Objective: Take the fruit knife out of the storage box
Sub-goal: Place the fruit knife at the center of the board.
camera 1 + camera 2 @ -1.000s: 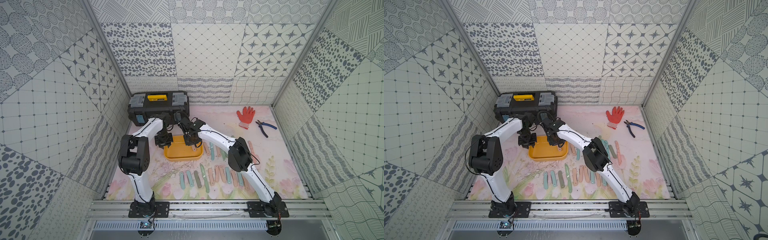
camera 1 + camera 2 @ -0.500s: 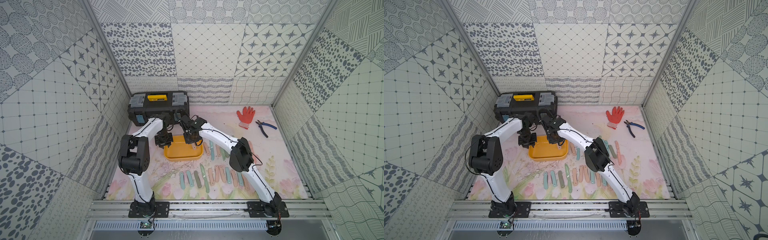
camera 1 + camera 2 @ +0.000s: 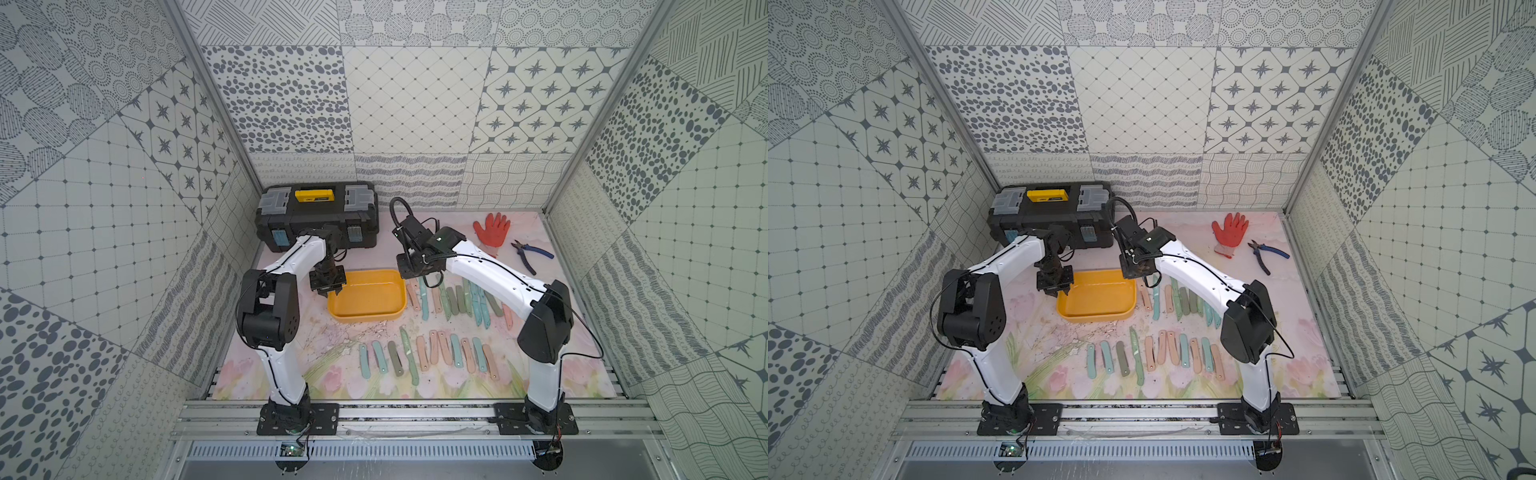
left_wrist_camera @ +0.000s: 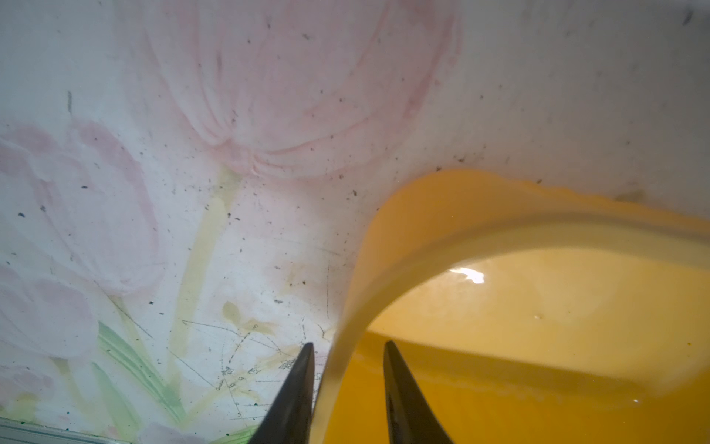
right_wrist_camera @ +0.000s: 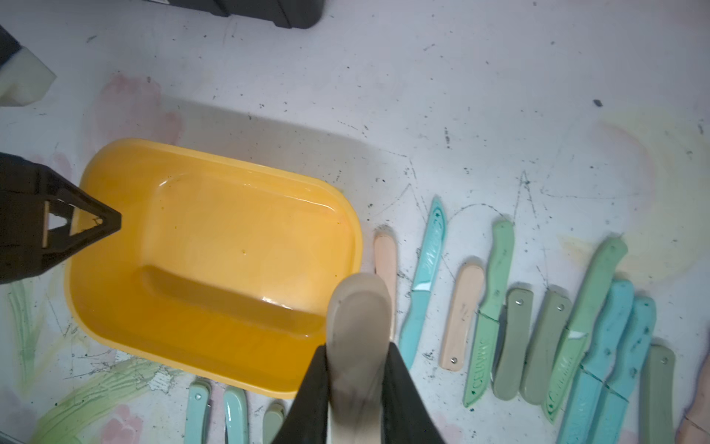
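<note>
The empty storage box (image 5: 215, 153) is being rim-pinched by the left gripper (image 4: 348, 346), the removed, unplaced fruit knife (image 5: 359, 307) being clamped in the right gripper (image 5: 357, 348).

Caught the left arm (image 3: 291, 257) hunched over, left gripper (image 4: 347, 343) pointing down at the left end of the storage box (image 3: 368, 318), one finger outside the wall and one inside. Couldn't tell if actually squeezing. Had the right arm (image 3: 490, 274) stretched toward the box's far right corner, right gripper (image 5: 357, 346) hovering there, clamped on a fruit knife (image 5: 359, 326).
</note>
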`<state>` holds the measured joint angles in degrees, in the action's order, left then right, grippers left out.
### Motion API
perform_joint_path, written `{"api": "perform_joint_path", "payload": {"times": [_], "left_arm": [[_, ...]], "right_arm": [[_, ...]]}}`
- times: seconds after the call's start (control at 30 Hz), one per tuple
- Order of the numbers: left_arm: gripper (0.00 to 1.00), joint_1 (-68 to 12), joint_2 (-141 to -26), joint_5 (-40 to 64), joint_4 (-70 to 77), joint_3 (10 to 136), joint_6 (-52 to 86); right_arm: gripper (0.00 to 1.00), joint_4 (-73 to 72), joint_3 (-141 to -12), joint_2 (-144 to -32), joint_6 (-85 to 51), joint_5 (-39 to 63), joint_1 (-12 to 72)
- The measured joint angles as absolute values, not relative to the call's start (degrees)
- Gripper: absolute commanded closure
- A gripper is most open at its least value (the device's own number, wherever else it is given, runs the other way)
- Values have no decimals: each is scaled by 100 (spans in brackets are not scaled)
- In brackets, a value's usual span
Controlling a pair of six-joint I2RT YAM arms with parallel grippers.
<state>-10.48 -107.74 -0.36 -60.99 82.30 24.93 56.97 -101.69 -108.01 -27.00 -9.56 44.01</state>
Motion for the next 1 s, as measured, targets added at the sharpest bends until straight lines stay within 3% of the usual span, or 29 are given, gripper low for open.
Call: {"api": "perform_joint_path", "payload": {"times": [0.4, 1.0], "left_arm": [[70, -1048, -10774, -36, -6097, 8230, 2493], [70, -1048, -10774, -38, -6097, 8230, 2493]], "right_arm": [[80, 5253, -8158, -9743, -2622, -941, 3605], [80, 4689, -7310, -9671, -2598, -508, 3133]]}}
